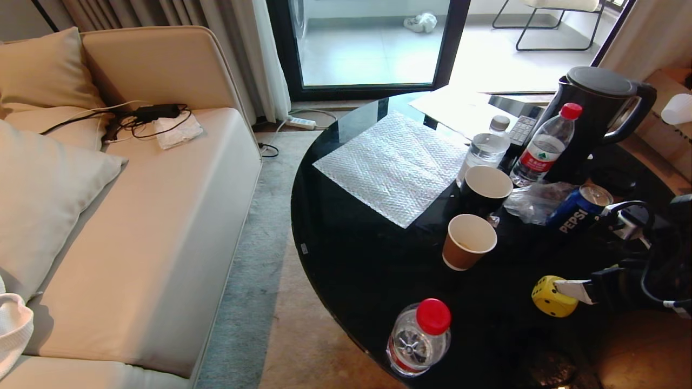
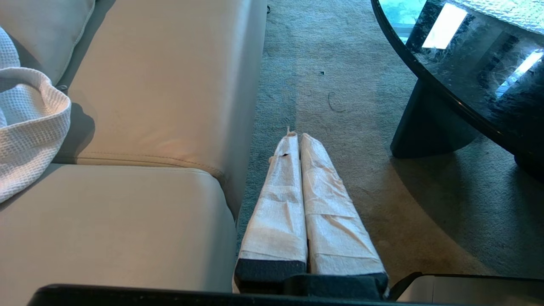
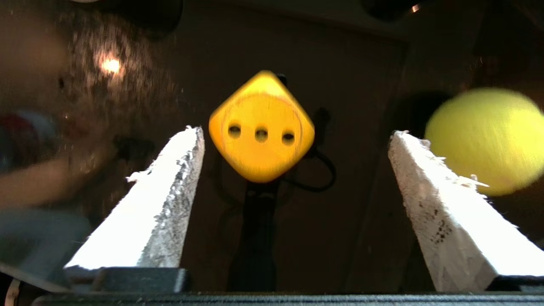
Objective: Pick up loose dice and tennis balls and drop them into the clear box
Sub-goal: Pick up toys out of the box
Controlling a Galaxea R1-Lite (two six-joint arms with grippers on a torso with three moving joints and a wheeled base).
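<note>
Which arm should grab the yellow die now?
Right. The right gripper has open jaws lined up with the yellow die on the black table. The left gripper is shut, down by the sofa over carpet.

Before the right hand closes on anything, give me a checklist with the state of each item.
1. Right hand open: ok, its fingers stand wide apart.
2. Yellow die lined up between the fingers: ok in the right wrist view; it sits ahead of the tips, not yet between them.
3. Die free on the black table: ok, nothing touches it in the head view.
4. Tennis ball out of the way: not ok, it lies close beside one finger.
5. Clear box located: cannot tell, only what may be part of it shows at the lower left of the right wrist view.
6. Left hand parked: ok, shut, over the carpet between sofa and table.
</note>
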